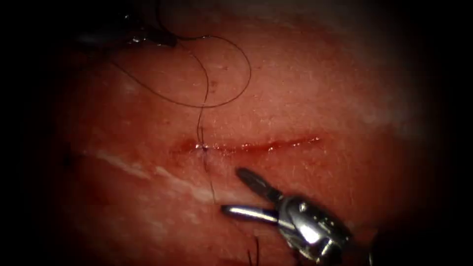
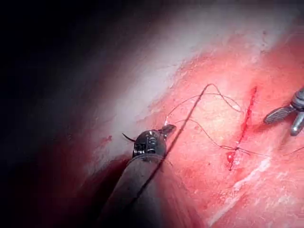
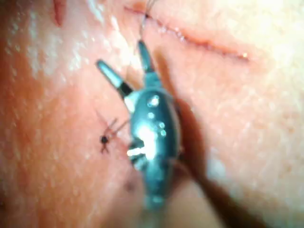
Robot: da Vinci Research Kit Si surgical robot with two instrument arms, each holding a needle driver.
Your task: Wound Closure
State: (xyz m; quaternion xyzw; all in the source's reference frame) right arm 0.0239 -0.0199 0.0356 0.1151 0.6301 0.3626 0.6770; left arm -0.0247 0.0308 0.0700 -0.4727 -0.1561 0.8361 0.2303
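The left tool (image 1: 148, 37) sits in shadow in the endoscope view; whether its jaws grip the thread (image 1: 231, 54) beside them cannot be told. The needle (image 2: 127, 137) is a small dark curve at that tool's tip, the rest hidden. The right tool's (image 1: 236, 189) shaft is cut off by the edge.

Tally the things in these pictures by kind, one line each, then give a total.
Tools: 2, the right end effector open and holding nothing, the left end effector shut on the thread
Tissue: 1
Cut: 2
Thread: 2, a strand passing through the long cut and a separate knotted stitch
Needle: 1
Total: 8
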